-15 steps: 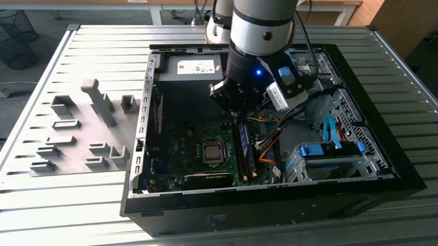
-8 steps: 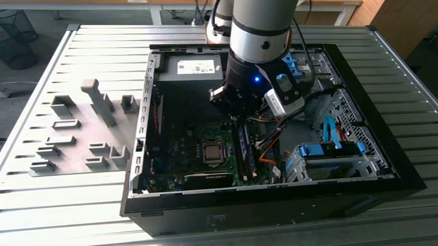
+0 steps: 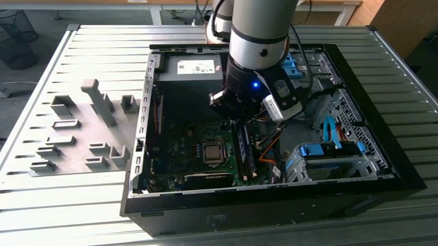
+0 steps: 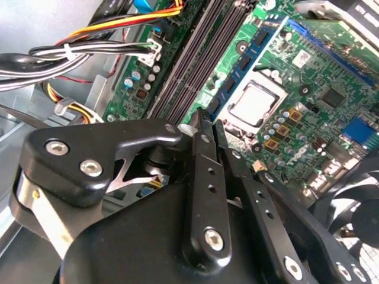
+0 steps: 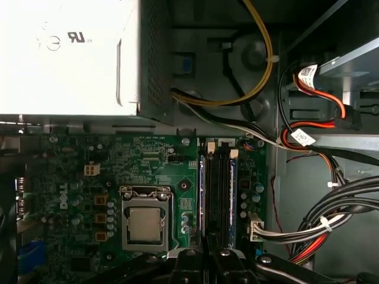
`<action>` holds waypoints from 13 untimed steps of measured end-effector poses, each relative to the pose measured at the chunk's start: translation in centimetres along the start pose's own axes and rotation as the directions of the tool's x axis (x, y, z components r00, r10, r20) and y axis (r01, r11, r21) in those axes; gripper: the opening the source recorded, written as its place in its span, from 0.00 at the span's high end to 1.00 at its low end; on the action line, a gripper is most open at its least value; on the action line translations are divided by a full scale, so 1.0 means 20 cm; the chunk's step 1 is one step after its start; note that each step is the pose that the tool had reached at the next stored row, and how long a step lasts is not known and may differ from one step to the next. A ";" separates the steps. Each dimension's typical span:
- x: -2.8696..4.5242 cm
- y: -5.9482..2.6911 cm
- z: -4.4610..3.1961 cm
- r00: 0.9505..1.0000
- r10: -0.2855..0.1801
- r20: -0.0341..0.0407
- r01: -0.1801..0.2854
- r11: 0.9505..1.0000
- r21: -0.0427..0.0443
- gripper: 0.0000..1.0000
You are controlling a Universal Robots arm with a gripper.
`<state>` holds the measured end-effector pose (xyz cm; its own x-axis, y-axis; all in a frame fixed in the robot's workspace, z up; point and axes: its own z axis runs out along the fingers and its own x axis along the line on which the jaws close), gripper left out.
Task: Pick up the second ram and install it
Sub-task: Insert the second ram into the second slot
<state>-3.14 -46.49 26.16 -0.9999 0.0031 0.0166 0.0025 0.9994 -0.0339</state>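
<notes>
Blue second ram [image 5: 233,195] below pincer [image 5: 205,255]

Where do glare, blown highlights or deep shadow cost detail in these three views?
In the first wrist view, the power supply casing is blown out to near white. In the second wrist view, the gripper sits dark in the foreground while the motherboard is brightly lit. In the exterior view, the computer case interior lies in shadow beside the bright slatted table.

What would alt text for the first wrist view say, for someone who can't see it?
The robot's black gripper hovers over the memory slots of a green motherboard inside an open computer case. A processor socket sits beside the slots, with a white power supply box and bundled cables around the board.
</notes>
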 end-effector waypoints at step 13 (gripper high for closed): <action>-0.020 0.002 0.087 1.000 0.000 0.000 0.000 1.000 0.000 0.86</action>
<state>-2.77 -46.50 24.41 -0.9999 0.0031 0.0165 0.0026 0.9994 -0.0336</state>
